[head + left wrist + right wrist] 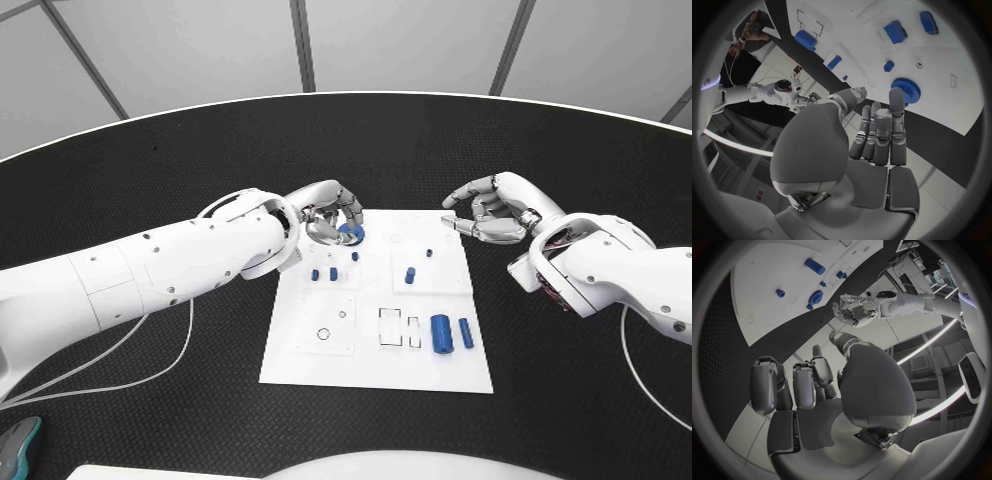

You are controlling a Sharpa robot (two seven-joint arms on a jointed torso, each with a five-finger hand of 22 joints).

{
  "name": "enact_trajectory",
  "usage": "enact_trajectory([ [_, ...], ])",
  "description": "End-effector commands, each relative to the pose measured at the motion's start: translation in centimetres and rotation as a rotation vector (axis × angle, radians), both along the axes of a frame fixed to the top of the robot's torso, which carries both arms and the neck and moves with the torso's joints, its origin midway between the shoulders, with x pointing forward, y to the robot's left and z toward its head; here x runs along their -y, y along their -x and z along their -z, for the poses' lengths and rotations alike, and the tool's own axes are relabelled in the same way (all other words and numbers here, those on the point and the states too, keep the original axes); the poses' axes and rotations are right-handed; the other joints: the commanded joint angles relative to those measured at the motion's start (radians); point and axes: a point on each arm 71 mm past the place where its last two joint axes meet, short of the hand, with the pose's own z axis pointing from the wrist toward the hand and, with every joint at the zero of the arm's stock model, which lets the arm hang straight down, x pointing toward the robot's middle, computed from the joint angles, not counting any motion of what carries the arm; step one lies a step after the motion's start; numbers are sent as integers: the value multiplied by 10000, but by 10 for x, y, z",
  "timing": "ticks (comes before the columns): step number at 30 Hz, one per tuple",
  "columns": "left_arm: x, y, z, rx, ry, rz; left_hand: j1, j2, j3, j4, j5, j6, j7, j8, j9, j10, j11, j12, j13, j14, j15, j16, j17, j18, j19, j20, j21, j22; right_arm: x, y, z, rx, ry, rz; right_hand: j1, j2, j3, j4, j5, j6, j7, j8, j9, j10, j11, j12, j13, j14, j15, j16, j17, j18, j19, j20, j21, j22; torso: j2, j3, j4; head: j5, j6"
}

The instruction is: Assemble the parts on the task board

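Seemingly, left hand (329, 212) hovers above blue gear (351, 235).

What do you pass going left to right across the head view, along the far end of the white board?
Left arm → left hand over the blue gear → task board far edge → right hand → right arm.

Matt white task board (368, 350), glossy blue parts (441, 330).
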Motion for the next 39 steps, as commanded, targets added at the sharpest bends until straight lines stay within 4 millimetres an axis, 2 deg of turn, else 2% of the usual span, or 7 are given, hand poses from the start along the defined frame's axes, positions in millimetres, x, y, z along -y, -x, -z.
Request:
enact_trajectory([
  [1,4,0,1,278,-573,244,-145,-36,4,-66,-21,43,-24,-52,-60,-86,-2,-102,-80,114,5,163,114,141,94,6,65,24,0,0,0,3,-3,-6,25,-65,21,21,66,-42,-8,61,11,-72,-3,-32,-8,614,-71,-24,879,178,246,-56,-23,1217,-3,-1,9,-22,9],
  [5,9,-1,5,399,-1270,421,-279,-77,-12,-111,-12,109,-44,-39,-206,-124,6,-269,-273,321,16,478,295,143,171,27,160,72,-1,0,0,8,-8,-20,25,-65,21,21,66,-42,-8,61,11,-72,-3,-32,-8,614,-71,-24,879,178,246,-56,-23,1217,-4,2,1,-23,6],
  [11,12,-3,8,415,-1779,476,-342,-60,92,-219,22,310,-87,-1,-414,34,-20,-457,-535,755,-6,1002,699,-15,760,17,890,1013,-1,0,0,10,-11,-26,33,-67,27,18,68,-47,-8,63,12,-99,-4,-77,-50,610,-73,-37,865,178,247,-58,-26,1217,1,1,3,-40,13],
  [31,22,-8,15,212,-2617,561,-518,-14,241,-381,-25,672,-236,-23,-865,622,-166,-668,-942,1387,-125,1707,1246,-265,1554,-72,1968,2454,-3,2,-1,11,-38,-86,33,-67,27,18,68,-47,-8,63,12,-99,-4,-77,-50,610,-73,-37,865,178,247,-58,-26,1217,-4,13,-1,-72,-32],
  [34,24,-8,16,178,-2685,586,-549,2,278,-439,-36,729,-256,-42,-981,749,-191,-720,-1030,1513,-142,1839,1335,-448,2072,-77,2691,3449,-3,2,-1,10,-41,-95,33,-67,27,18,68,-47,-8,63,12,-99,-4,-77,-50,610,-73,-37,865,178,247,-58,-26,1217,-7,8,-2,-84,-53],
  [35,24,-8,17,168,-2702,587,-564,-9,280,-468,-37,743,-256,-49,-1024,773,-190,-744,-1062,1515,-142,1850,1297,-317,1744,-82,2404,2875,-3,2,-1,9,-42,-98,33,-67,27,18,68,-47,-8,63,12,-99,-4,-77,-50,610,-73,-37,865,178,247,-58,-26,1217,-10,8,-1,-88,-56],
  [39,26,-9,19,104,-2804,570,-576,-19,271,-470,-44,742,-254,-52,-1034,781,-190,-747,-1068,1533,-144,1871,1330,-325,1752,-83,2420,2918,-3,2,-1,8,-45,-105,33,-67,27,18,68,-47,-8,63,12,-99,-4,-77,-50,610,-73,-37,865,178,247,-58,-26,1217,-9,9,1,-101,-57],
])
